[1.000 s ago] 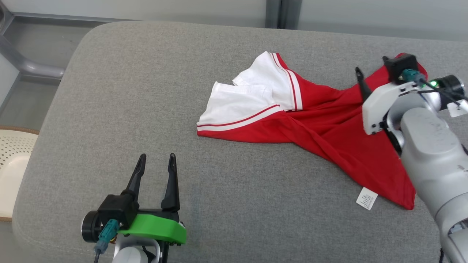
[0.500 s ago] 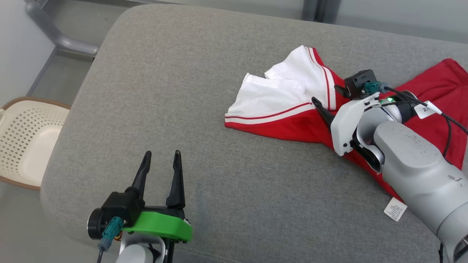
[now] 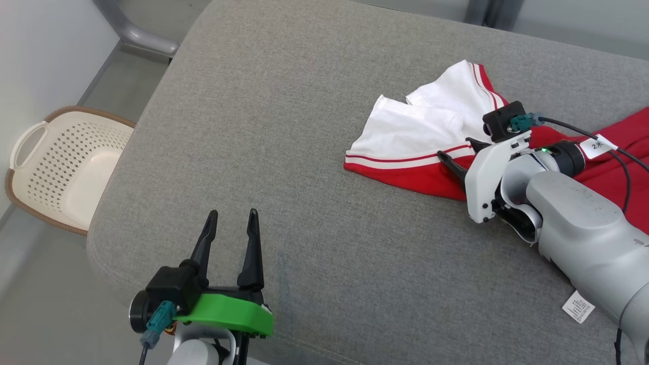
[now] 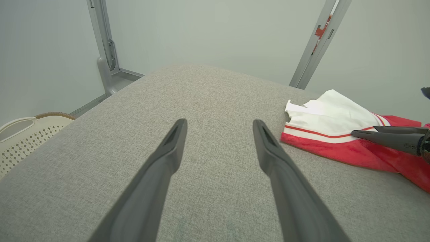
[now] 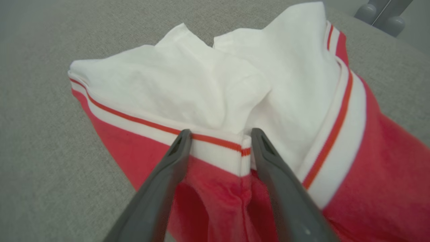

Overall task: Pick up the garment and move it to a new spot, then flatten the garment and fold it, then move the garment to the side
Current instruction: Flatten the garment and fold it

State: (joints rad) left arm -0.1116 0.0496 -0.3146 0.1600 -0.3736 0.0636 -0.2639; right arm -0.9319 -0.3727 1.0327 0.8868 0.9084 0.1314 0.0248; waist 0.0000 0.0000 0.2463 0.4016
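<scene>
jaws spread wide, the right gripper [image 5: 220, 131] straddles the striped band of a crumpled red-and-white garment [image 5: 188, 87] on a grey cushion [image 3: 284, 101]; the limp, light cloth looks best pinched at that thicker band. the left gripper [image 3: 232, 213] gapes empty, garment well right of it.

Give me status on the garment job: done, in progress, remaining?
Done: nothing visible; the garment lies crumpled and unfolded on the grey cushion. In hand: the pick-up. The right gripper has its jaws open astride the striped band, not yet closed on it; the left gripper hovers open over bare cushion, apart from the cloth. Left: grasp, move, flatten, fold, set aside.
</scene>
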